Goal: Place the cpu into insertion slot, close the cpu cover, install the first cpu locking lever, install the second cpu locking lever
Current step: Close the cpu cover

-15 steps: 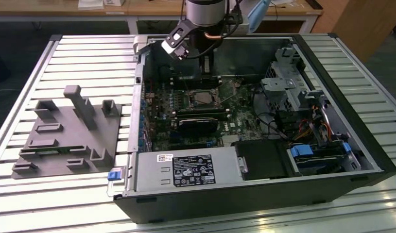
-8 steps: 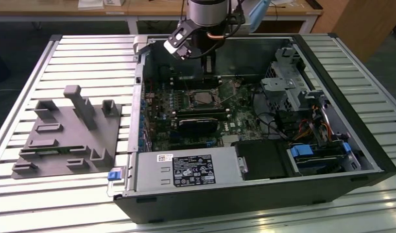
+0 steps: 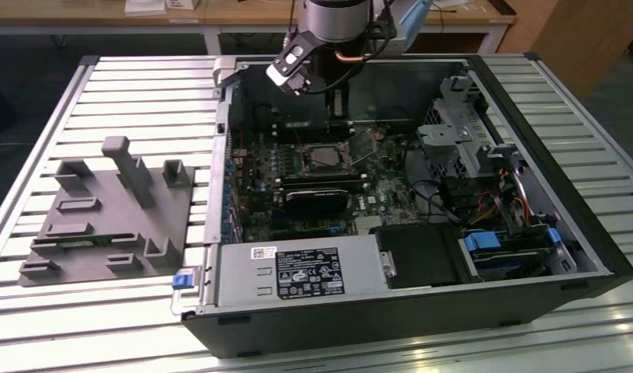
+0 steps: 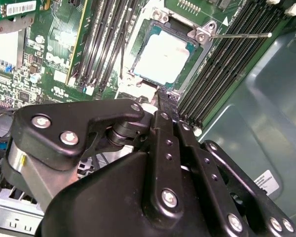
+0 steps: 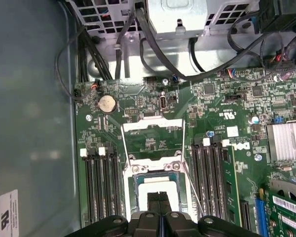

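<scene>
The gripper (image 5: 159,197) is clenched on nothing (fingertips pressed together), directly over the cpu (image 4: 163,57). The cpu lies seated in the insertion slot (image 5: 131,185), between the memory slots (image 5: 101,187) near the motherboard's (image 5: 217,103) middle. The cpu cover (image 5: 153,126) stands open.

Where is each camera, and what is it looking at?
Exterior view: off the arm, high up, looks down into the open case; the arm shows.
First wrist view: on the arm, looks straight at the board; the gripper shows.
Second wrist view: on the arm, looks slantwise at the cpu past the gripper.
Both wrist views share the cpu and gripper.
</scene>
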You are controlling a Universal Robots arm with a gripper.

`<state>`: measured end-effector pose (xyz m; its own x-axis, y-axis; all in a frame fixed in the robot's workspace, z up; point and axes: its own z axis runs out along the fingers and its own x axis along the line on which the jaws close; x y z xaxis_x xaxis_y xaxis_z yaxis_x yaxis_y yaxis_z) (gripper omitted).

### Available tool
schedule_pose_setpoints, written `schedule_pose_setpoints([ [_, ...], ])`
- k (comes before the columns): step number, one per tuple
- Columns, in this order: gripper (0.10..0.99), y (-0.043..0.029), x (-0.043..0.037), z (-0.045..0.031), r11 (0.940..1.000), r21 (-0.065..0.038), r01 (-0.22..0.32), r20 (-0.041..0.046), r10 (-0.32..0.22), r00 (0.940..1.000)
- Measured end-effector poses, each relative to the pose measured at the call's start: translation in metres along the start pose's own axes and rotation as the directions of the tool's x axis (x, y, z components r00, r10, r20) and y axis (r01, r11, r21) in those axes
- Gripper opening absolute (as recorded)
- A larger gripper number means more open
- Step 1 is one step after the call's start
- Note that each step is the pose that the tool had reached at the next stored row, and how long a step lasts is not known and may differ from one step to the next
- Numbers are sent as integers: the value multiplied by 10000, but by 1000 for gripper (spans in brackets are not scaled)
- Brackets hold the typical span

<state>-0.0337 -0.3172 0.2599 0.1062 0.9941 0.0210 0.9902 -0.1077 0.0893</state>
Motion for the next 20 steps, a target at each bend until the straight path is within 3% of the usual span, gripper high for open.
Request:
schedule_pose_setpoints([
  [14, 106, 130, 14, 12, 10000, 0, 1, 0, -1, 10000],
  [20, 106, 243, 26, 22, 10000, 0, 1, -1, -1, 10000],
])
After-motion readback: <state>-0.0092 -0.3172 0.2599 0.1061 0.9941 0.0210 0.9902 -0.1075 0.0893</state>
